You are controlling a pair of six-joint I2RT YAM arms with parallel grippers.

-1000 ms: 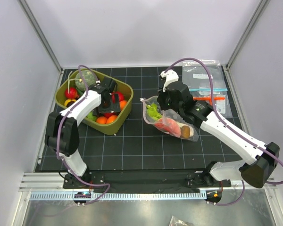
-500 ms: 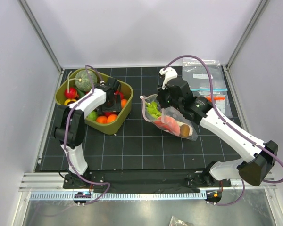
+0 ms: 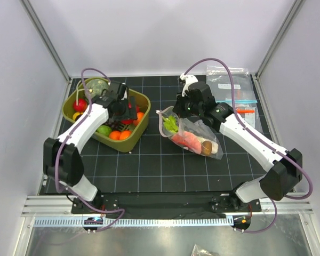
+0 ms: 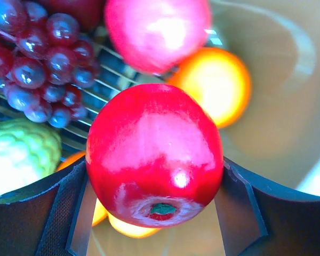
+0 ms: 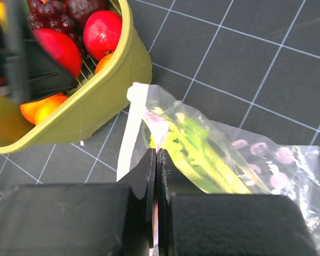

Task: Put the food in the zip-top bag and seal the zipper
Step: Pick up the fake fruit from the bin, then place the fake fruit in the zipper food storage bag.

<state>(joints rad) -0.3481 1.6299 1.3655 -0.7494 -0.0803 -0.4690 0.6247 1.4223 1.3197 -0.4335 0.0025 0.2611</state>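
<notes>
My left gripper (image 4: 154,200) is shut on a shiny red tomato (image 4: 154,152) and holds it just over the other food in the olive-green bin (image 3: 143,127). In the top view this gripper (image 3: 129,110) is over the right part of the bin. My right gripper (image 5: 158,160) is shut on the pinkish zipper edge (image 5: 162,130) of the zip-top bag (image 3: 196,137). That grip holds the bag's mouth up and facing the bin. Inside the bag lie a green leek (image 5: 202,154), a red slice (image 3: 188,140) and a brown piece (image 3: 207,146).
The bin also holds grapes (image 4: 37,69), oranges (image 4: 216,85), another red fruit (image 4: 154,29), a green fruit (image 4: 18,154) and a green melon (image 3: 97,87). Flat clear bags with blue and orange strips (image 3: 232,88) lie at the back right. White walls enclose the mat.
My left arm has swung its elbow outward, and its gripper has shifted slightly inside the bin. My right gripper has moved a little left and back with the bag's mouth.
</notes>
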